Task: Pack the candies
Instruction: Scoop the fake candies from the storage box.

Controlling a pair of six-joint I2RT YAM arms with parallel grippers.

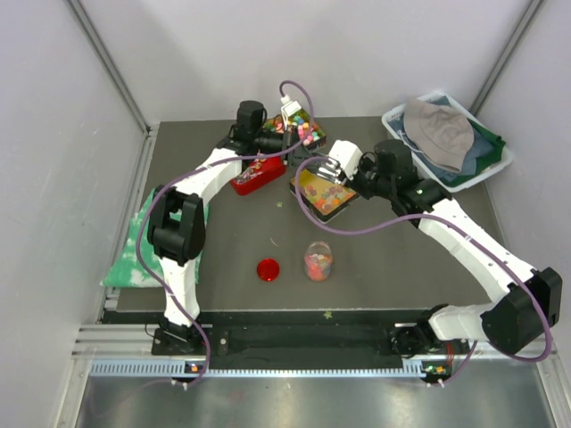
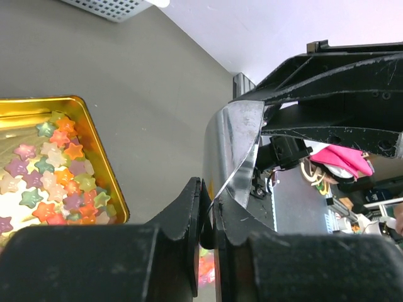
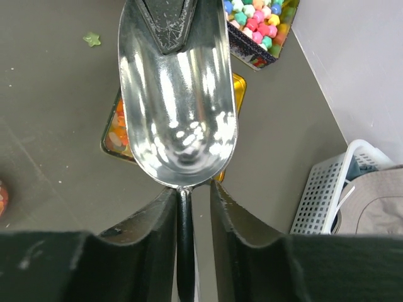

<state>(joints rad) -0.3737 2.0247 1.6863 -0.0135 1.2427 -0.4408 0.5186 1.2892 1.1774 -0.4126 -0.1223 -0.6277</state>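
- Top view: two arms. The left arm point(image 1: 183, 227) and right arm point(image 1: 473, 241) both reach to the far middle of the table point(image 1: 401, 267) and meet there.
- One gold tin point(image 1: 326, 217) sits under the right arm's tip. It holds candies point(image 1: 319, 192) in orange, yellow and red.
- One clear jar point(image 1: 318, 261) stands upright near the front with more candies inside. One red lid point(image 1: 268, 269) lies just beside it, not touching.
- One red tin point(image 1: 259, 176) is left of the gold tin; its contents are too small to tell. One box point(image 1: 305, 132) of round balls is behind them.
- One white basket point(image 1: 389, 119) with cloths in it is at far right. One green cloth point(image 1: 134, 254) lies at the left table edge.
- Left wrist view: the left gripper point(image 2: 206, 204) is nearly closed, pinching the thin rim of one metal scoop point(image 2: 233, 151).
- The gold tin is to the left, with star-shaped candies in purple, orange, green and white, too many to count.
- Right wrist view: the right gripper point(image 3: 192, 201) is narrowly parted with the scoop's handle between its fingers. The handle lies against one finger and a gap shows at the other, so I cannot tell if it is clamped.
- The scoop bowl shows bare metal and is over the gold tin.
- One black finger point(image 3: 167, 22) of the left gripper is at the scoop's far end.
- One loose green star point(image 3: 92, 39) lies on the table.
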